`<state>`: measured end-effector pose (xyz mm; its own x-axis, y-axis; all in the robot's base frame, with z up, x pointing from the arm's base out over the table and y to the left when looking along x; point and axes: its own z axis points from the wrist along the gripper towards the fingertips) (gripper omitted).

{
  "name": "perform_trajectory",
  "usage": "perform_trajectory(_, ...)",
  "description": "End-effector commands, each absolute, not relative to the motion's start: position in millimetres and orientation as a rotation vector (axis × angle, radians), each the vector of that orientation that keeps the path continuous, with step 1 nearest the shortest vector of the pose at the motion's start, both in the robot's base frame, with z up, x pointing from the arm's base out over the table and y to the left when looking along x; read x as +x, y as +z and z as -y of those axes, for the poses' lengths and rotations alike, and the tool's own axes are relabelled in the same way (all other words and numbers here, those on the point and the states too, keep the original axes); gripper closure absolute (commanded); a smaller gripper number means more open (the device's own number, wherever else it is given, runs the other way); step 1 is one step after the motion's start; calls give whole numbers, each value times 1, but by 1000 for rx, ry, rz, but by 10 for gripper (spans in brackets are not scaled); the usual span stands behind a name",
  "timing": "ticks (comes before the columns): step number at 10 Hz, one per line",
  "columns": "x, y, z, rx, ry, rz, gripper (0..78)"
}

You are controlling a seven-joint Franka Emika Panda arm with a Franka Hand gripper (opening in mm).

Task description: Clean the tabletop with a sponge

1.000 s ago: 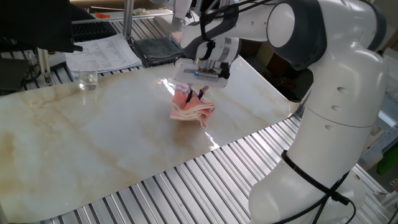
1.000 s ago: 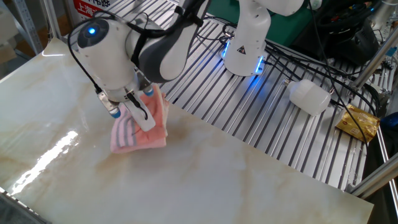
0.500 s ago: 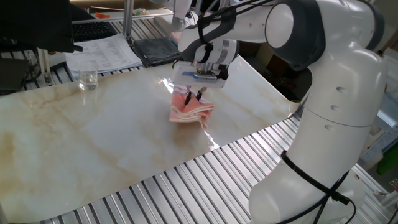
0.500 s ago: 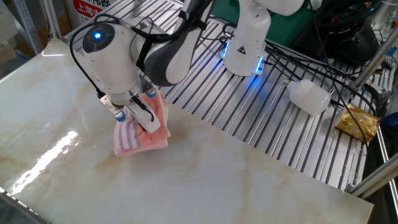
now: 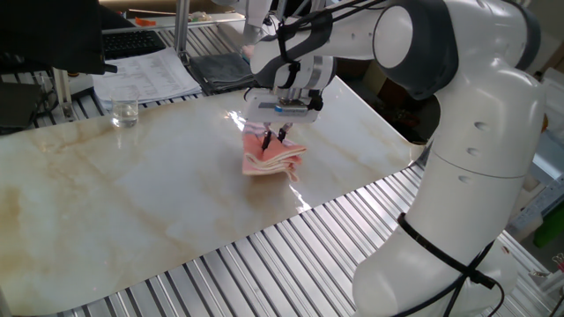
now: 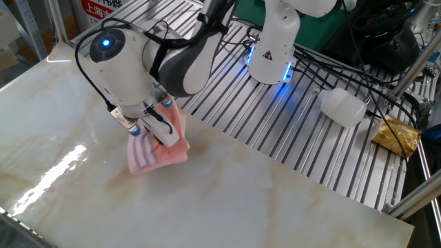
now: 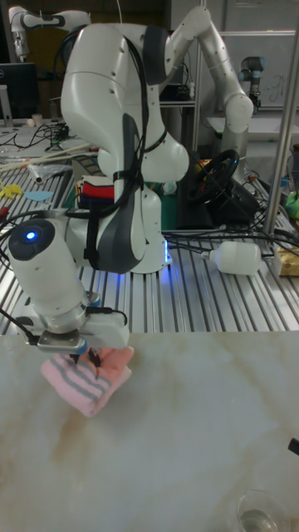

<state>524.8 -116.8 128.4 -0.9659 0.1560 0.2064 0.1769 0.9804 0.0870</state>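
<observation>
Sponge (image 6: 157,147) above tabletop (image 6: 275,200) — directly beneath gripper (image 6: 153,129), fingers holding it

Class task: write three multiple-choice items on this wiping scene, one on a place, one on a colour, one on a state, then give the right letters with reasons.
1. Where is the sponge?
A above the tabletop
B on the metal slats
C in the glass

2. What colour are the sponge's stripes?
A green
B grey and white
C black

3. What is the tool doing?
A raised empty
B holding the sponge
C holding the glass

Answers:
1 A, the gripper holds it up off the marble.
2 B, seen along one edge.
3 B, its fingers hold the pad up.
</observation>
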Motion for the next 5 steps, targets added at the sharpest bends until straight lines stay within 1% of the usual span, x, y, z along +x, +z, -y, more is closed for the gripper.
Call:
perform_trajectory(1, 531, 130, 82, -210, -143, 2952, 764)
perform_trajectory(2, 532, 134, 38, -232, -117, 2956, 764)
perform_trajectory(3, 529, 135, 16, -238, -106, 2957, 764)
perform_trajectory(4, 527, 135, 9, -235, -102, 2960, 764)
perform_trajectory(5, 525, 135, -2, -177, -53, 2983, 764)
